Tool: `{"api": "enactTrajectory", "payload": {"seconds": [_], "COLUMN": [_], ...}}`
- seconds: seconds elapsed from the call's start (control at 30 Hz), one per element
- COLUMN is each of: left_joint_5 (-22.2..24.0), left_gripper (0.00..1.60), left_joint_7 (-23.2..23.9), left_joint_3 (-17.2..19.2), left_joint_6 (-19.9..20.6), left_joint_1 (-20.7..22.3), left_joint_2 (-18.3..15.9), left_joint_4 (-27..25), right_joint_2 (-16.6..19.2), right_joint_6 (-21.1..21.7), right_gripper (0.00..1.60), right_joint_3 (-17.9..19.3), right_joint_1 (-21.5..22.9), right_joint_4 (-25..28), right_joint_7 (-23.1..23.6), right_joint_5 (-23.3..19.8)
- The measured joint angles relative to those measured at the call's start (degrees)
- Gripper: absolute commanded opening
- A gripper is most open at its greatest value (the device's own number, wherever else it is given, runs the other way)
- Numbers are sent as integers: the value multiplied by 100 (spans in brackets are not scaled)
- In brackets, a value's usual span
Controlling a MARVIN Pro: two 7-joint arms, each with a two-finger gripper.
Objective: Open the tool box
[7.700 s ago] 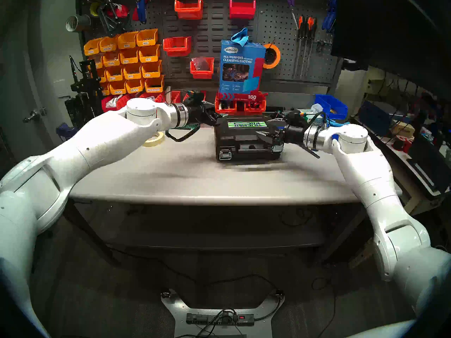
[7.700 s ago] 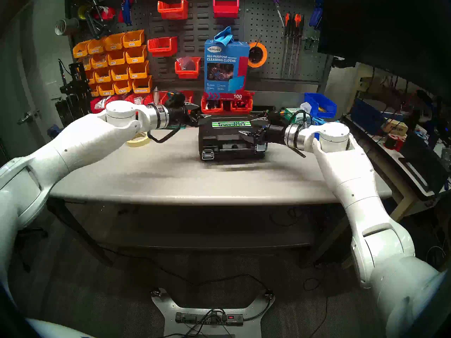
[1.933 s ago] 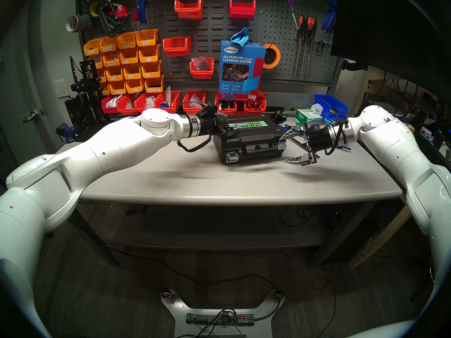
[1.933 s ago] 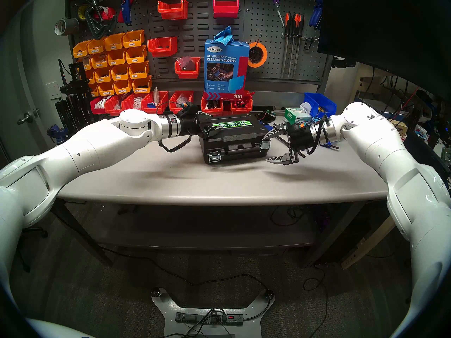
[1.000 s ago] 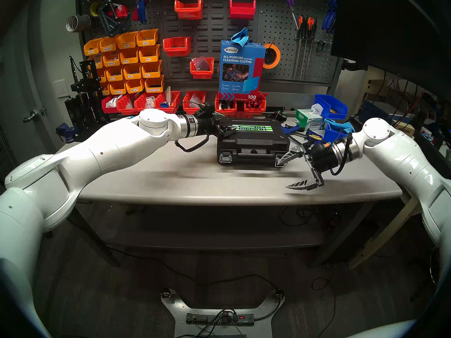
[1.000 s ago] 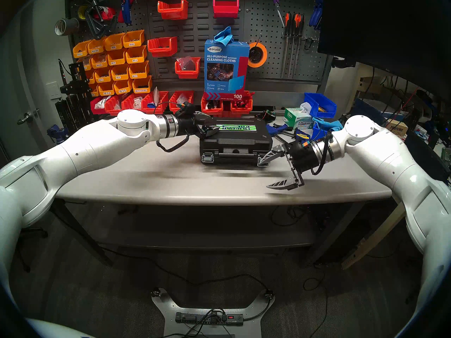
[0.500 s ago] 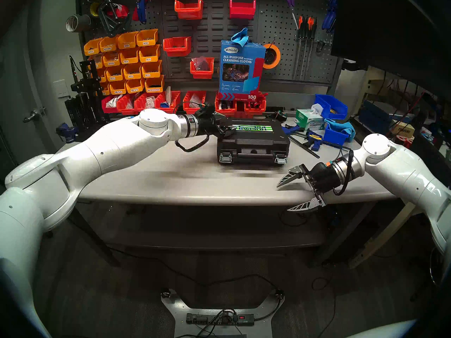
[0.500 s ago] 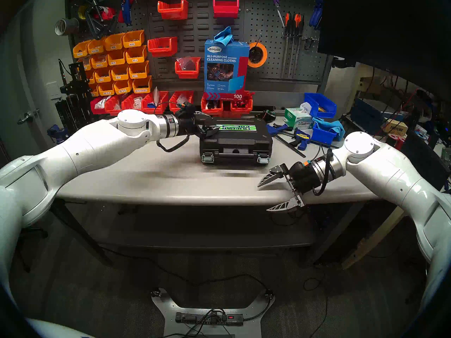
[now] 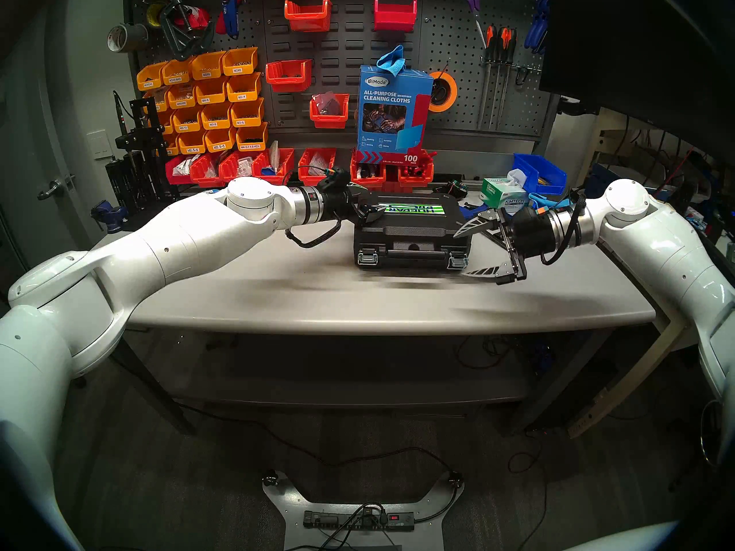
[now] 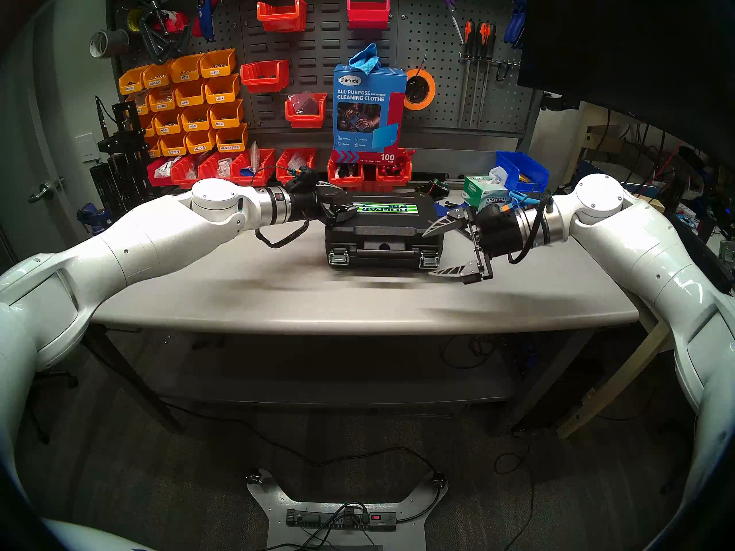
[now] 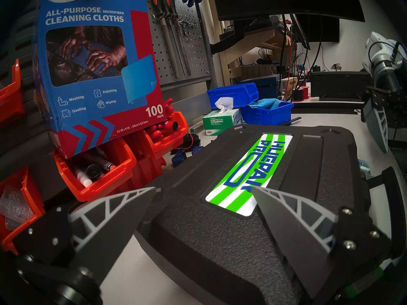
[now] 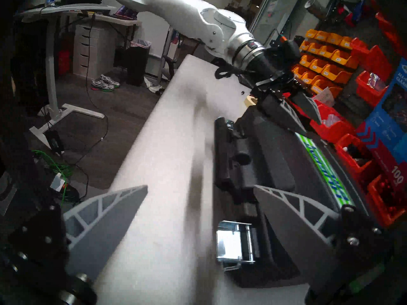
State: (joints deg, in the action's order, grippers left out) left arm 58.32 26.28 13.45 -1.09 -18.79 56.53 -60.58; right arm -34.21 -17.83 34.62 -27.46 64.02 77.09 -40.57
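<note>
A: On the grey workbench (image 9: 318, 299), where's the black hard-plastic tool box (image 9: 413, 232)?

B: Centre-far, shut. Left gripper (image 9: 368, 210), spread wide, seems to steady its lid; right gripper (image 9: 471, 252), wide, brackets the right silver latch (image 9: 457, 261).

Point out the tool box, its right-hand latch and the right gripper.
tool box (image 9: 413, 230): head left view, on the lid's top.
right-hand latch (image 12: 234, 243): right wrist view, on its silver plate.
right gripper (image 9: 463, 254): head left view, midway between its spread fingertips.
</note>
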Motion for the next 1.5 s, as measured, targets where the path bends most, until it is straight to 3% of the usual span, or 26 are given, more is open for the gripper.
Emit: {"api": "enactTrajectory", "payload": {"seconds": [0.43, 1.03, 1.5], "left_joint_5": [8, 9, -80], "left_gripper": [160, 160, 160], "left_joint_7": [1, -3, 85], "left_joint_3": [-12, -51, -178], "left_joint_6": [-7, -7, 192], "left_joint_1": [6, 32, 43], "left_joint_2": [5, -6, -235], "left_joint_4": [7, -51, -1046], "right_joint_2": [-531, -1062, -1282], "right_joint_6": [-248, -547, -742], "right_gripper": [160, 160, 160], "right_joint_3": [232, 278, 298], "right_joint_1": [587, 865, 1009], "right_joint_4": [-966, -1793, -2208], "right_joint_7": [-356, -413, -42], "right_joint_5": [426, 603, 536]}}
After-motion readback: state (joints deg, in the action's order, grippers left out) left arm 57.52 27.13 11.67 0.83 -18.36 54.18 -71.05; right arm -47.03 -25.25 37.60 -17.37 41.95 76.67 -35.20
